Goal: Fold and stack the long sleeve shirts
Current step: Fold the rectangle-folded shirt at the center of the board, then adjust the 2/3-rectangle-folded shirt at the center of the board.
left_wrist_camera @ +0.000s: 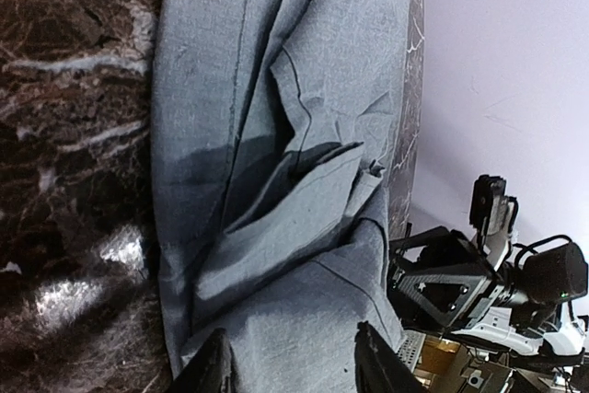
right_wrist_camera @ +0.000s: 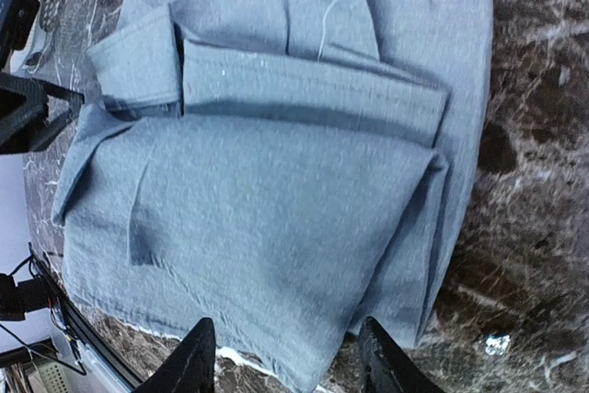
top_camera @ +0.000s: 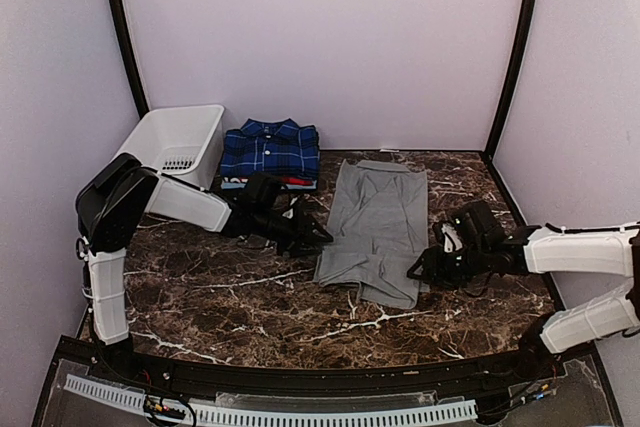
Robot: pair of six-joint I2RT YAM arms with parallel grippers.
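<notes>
Grey shirt (top_camera: 375, 222): centre of bench (top_camera: 200, 297), folded lengthwise into strip; cross-fold and stacking pending.
Plaid shirt (top_camera: 270, 147): folded, at back beside basket (top_camera: 180, 137).
Left gripper (top_camera: 320, 237), right gripper (top_camera: 416, 269): jaws apart, empty, flanking grey shirt's near end.

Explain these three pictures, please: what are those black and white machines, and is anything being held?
These are two robot arms bolted at the table's near edge. The wide picture comes from a fixed camera above and behind them, showing the left arm and right arm. The other two come from a camera on each wrist. On the dark marble table lies a plain light grey cloth shirt, partly folded; farther back on the left, a folded dark blue plaid shirt and a white plastic basket. The left fingers and right fingers stand spread over the grey shirt, holding nothing.
</notes>
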